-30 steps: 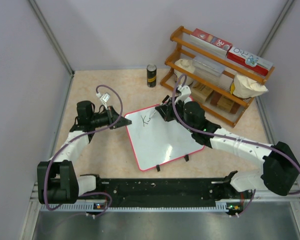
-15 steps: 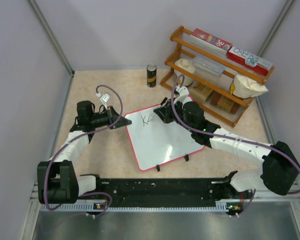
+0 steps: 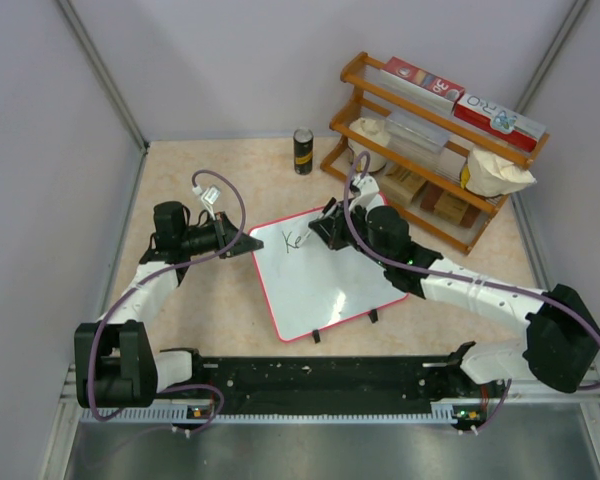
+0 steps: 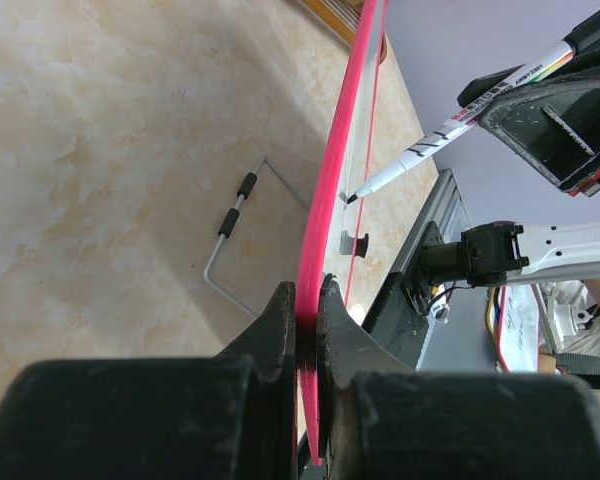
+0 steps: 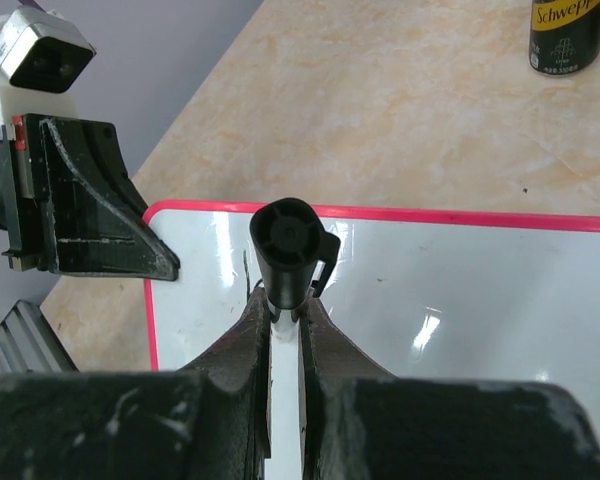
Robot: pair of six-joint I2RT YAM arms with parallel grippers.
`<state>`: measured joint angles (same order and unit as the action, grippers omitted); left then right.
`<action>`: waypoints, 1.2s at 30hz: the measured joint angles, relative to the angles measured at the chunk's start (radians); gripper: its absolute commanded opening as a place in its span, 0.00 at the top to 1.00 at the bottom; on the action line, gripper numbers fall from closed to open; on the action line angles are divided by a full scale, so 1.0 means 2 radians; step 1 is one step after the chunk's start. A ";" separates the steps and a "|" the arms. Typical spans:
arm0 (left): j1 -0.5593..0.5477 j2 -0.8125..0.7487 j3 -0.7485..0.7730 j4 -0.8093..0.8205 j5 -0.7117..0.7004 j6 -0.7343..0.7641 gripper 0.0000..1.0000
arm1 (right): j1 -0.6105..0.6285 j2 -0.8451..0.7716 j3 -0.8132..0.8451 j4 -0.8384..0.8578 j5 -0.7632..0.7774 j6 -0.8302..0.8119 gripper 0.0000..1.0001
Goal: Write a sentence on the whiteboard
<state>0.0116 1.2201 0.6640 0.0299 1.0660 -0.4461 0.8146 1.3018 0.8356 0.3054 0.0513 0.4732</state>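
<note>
**Left tool** (image 3: 246, 245) (image 4: 305, 298): the jaws are pressed together on the thin pink-red rim of the large, flat, glossy white whiteboard (image 3: 325, 285) (image 4: 332, 185) (image 5: 460, 290). They pinch it at the board's left corner. In the left wrist view the rim runs edge-on straight out from between the two black fingers.

**Right tool** (image 3: 326, 222) (image 5: 285, 312): the jaws are closed on a slim white-barrelled marker (image 4: 450, 135) (image 5: 288, 240) with a black end. The barrel is clamped between the fingers and slants down toward the board. The dark tip sits at the white face near the far edge.

**Whiteboard:** it stands propped up at a slant on the beige marbled desk (image 3: 210, 300) (image 4: 100, 150) (image 5: 430, 100), between the two arms and turned at an angle to them. Two small black clips (image 3: 317, 338) stick out from its near edge.

**Sentence:** thin black handwritten lettering (image 3: 295, 241) stands near the board's far left corner, just beside the right tool. From above it reads roughly "Ke". The rest of the surface is blank white.

**Surroundings:**
- A dark cylindrical drinks can (image 3: 303, 151) (image 5: 570, 35) stands upright on the desk beyond the board.
- To its right is a brown wooden tiered rack (image 3: 375, 105), with red-and-white boxes (image 3: 423, 80) on its top shelf and pale bags lower down.
- A bent metal wire with black sleeves (image 4: 235, 215) props the board up from behind.
</note>
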 measured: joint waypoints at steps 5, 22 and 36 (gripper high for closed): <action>0.000 0.000 0.000 0.000 0.000 0.000 1.00 | 0.000 -0.003 -0.003 -0.002 0.003 0.000 1.00; 0.000 0.000 0.000 0.000 -0.001 0.000 1.00 | -0.007 -0.006 -0.001 -0.011 0.015 0.000 1.00; 0.000 0.000 0.000 0.000 0.001 0.000 1.00 | -0.015 -0.055 -0.001 -0.013 0.030 -0.001 1.00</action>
<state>0.0113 1.2201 0.6640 0.0299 1.0683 -0.4454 0.7853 1.1923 0.8341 0.2790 0.1108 0.4713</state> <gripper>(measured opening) 0.056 0.055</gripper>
